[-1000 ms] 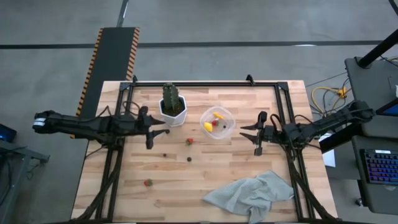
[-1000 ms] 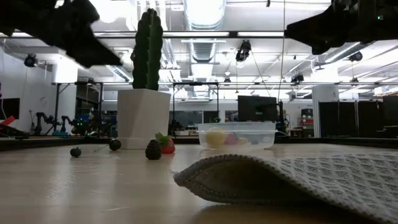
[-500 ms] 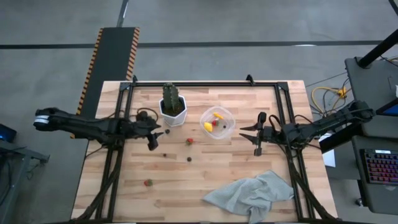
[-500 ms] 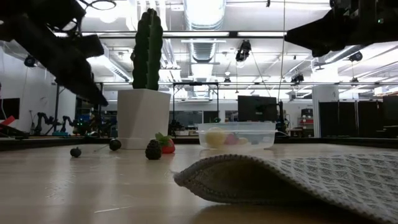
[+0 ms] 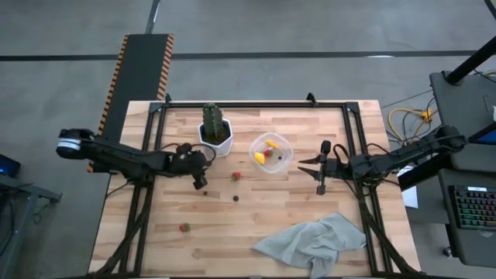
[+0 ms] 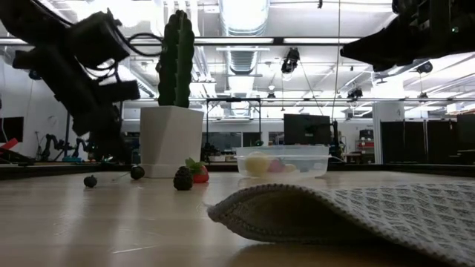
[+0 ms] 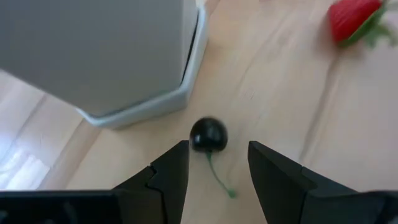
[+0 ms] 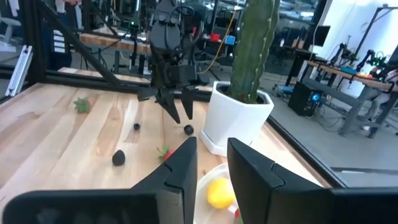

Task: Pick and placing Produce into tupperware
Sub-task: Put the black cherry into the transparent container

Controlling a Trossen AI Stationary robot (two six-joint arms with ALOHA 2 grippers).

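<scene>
Table: pale wood planks, matt. Tupperware: clear glossy plastic. Towel: grey woven cloth. Plant pot: smooth white.

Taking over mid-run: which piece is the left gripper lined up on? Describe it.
Find the white hexagonal pot holding the cactus. Beside its base lies a dark cherry, just ahead of the open left gripper. Unlike the red strawberry nearby, it is black with a thin green stem.

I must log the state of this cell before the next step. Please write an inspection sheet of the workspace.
Surface: wooden table, bare planks.
Job's things: tupperware holds yellow and red pieces; strawberry, another strawberry, dark berry and stemmed berry loose.
Clutter: cactus pot, grey cloth.
Grippers: left gripper open, over the stemmed berry; right gripper open, beside the tupperware.
Cables: yellow cable off the table.
Surroundings: keyboard.
</scene>
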